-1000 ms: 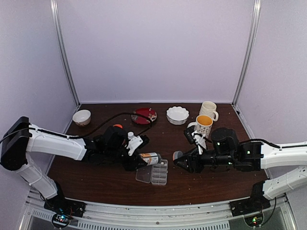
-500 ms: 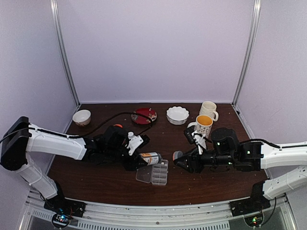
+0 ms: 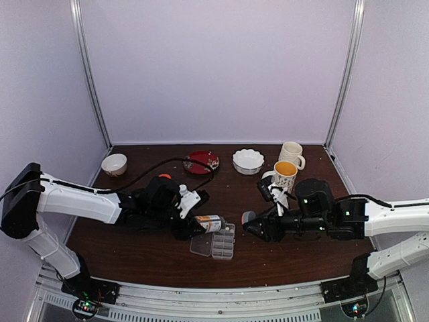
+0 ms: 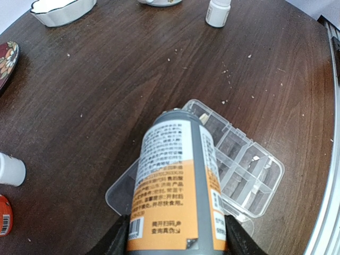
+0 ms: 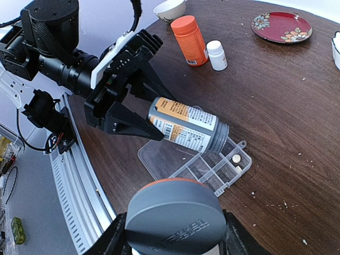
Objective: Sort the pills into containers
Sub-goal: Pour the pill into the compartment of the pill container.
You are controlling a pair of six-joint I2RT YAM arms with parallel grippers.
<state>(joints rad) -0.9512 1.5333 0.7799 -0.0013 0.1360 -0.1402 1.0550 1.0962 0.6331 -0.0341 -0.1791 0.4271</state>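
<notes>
My left gripper (image 4: 178, 240) is shut on a grey bottle (image 4: 178, 191) with an orange and white label. The bottle is tipped almost flat, and its open mouth hangs over the far cells of the clear pill box (image 4: 249, 178), whose lid lies open flat. The right wrist view shows the same bottle (image 5: 186, 125) over the box (image 5: 210, 169), with one round beige pill (image 5: 236, 158) in a corner cell and a paler bit beside it. My right gripper (image 5: 172, 234) is shut on the bottle's grey cap (image 5: 175, 220), to the right of the box (image 3: 221, 243).
An orange bottle (image 5: 189, 40) and a small white bottle (image 5: 216, 55) stand behind the left arm. At the back are a red plate (image 3: 201, 162), a white scalloped dish (image 3: 248, 161), two mugs (image 3: 285, 176) and a small bowl (image 3: 114, 164). Another white bottle (image 4: 218, 11) stands farther off. Crumbs dot the wood.
</notes>
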